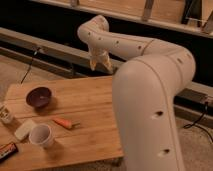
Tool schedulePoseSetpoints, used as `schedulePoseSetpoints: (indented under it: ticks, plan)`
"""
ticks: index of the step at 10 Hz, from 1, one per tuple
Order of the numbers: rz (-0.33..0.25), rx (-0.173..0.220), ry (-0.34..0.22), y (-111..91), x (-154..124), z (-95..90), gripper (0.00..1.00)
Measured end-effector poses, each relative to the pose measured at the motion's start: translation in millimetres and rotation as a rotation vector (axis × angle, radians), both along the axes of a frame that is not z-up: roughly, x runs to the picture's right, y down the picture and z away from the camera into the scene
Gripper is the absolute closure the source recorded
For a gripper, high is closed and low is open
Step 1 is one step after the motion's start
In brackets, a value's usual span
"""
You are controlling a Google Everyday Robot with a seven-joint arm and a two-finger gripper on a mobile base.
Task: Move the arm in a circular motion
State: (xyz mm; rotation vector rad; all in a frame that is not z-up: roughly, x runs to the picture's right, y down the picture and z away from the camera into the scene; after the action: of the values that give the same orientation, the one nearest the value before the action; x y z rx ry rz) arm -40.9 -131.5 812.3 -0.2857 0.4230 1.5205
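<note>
The arm (150, 105) is glossy cream-white with small dark holes. Its thick near segment fills the right foreground. It bends at a rounded elbow (175, 55) and reaches left to a joint (95, 27) at the top. From there the ribbed wrist hangs down to the gripper (96, 63). The gripper hangs in the air above the far edge of the wooden table (95, 100), touching nothing.
On the table stand a purple bowl (39, 96), a white cup (41, 135), an orange carrot-like piece (63, 122), a pale block (24, 129) and a dark wrapped bar (7, 148). A low ledge (50, 50) runs behind. Cables (30, 65) lie on the floor.
</note>
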Motion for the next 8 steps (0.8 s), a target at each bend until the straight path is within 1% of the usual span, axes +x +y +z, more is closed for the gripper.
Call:
schedulePoseSetpoints:
  ticks: [1,2,3,4,5,6,8]
  plan:
    - [-0.034,-0.009,-0.012,-4.5,-15.0,5.9,0.35]
    - [-0.107,-0.022,-0.037,-12.3,-48.6,17.3,0.35]
    - [-0.149,-0.036,-0.053,-13.2,-70.2,22.8,0.35]
    - [-0.203,-0.052,-0.078,-12.8,-100.7,29.2,0.35]
    - [-0.264,-0.072,-0.112,-8.5,-138.0,35.1,0.35]
    - [-0.312,-0.089,-0.141,-2.2,-165.8,38.7,0.35]
    - [-0.419,-0.135,-0.223,20.6,-227.6,39.5,0.35]
